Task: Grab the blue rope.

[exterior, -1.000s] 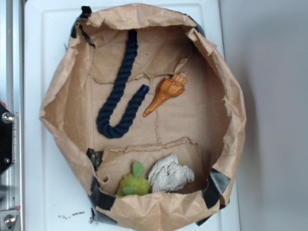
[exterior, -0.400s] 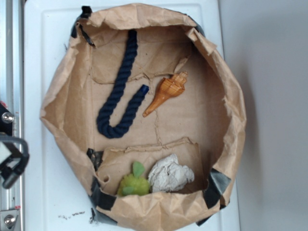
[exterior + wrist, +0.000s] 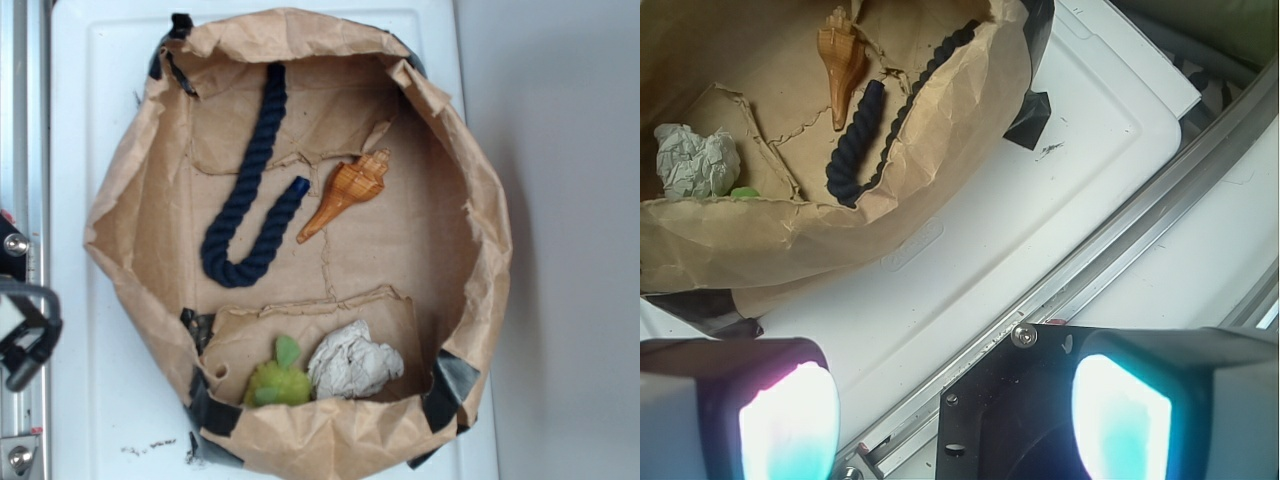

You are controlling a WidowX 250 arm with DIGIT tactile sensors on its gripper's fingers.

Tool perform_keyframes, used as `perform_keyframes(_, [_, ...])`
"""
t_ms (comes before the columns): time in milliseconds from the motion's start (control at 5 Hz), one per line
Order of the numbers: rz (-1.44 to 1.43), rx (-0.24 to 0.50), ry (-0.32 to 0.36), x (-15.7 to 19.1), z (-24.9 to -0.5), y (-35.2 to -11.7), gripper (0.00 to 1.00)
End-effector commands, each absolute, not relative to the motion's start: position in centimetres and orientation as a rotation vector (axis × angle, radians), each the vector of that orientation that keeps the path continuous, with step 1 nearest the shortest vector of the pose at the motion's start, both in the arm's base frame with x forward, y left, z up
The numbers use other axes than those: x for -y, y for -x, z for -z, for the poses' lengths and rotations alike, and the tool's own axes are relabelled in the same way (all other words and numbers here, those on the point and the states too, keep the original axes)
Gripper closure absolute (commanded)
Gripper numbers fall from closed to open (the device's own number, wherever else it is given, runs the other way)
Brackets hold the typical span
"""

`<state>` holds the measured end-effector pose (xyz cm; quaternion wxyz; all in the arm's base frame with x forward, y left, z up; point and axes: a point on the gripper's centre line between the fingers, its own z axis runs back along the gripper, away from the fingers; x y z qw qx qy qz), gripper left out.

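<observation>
Soft, even light fills the exterior view, slightly hazy and low in sharpness, with only faint shadows inside the paper bag (image 3: 470, 210) under its rim. The white counter (image 3: 110, 380) looks bright but not blown out. In the wrist view the claw (image 3: 955, 415) pads (image 3: 790, 425) glow overexposed, tinged cyan and pink (and blurred, being so close), while the bag's contents stay reasonably sharp.

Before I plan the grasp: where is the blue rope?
In the exterior view the blue rope lies J-shaped in the paper bag's upper left, its capped end just left of the orange shell.
</observation>
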<state>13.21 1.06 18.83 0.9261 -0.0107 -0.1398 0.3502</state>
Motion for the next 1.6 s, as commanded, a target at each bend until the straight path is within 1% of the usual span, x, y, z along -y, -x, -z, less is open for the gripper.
perform_keyframes(0, [-0.889, 0.349, 0.149, -4.1, -20.8, -21.4, 0.00])
perform_keyframes(200, [-0.898, 0.411, 0.148, -5.5, -20.1, -26.0, 0.00])
perform_keyframes(400, [-0.874, 0.457, 0.154, -5.9, -18.7, -27.3, 0.00])
perform_keyframes(600, [-0.884, 0.478, 0.093, -5.6, -16.3, -29.8, 0.00])
perform_keyframes(1000, [-0.925, 0.462, -0.007, -7.4, -12.3, -30.6, 0.00])
perform_keyframes(1200, [-0.942, 0.454, -0.011, -7.7, -11.6, -26.7, 0.00])
perform_keyframes(1400, [-0.961, 0.442, -0.019, -8.4, -11.0, -28.6, 0.00])
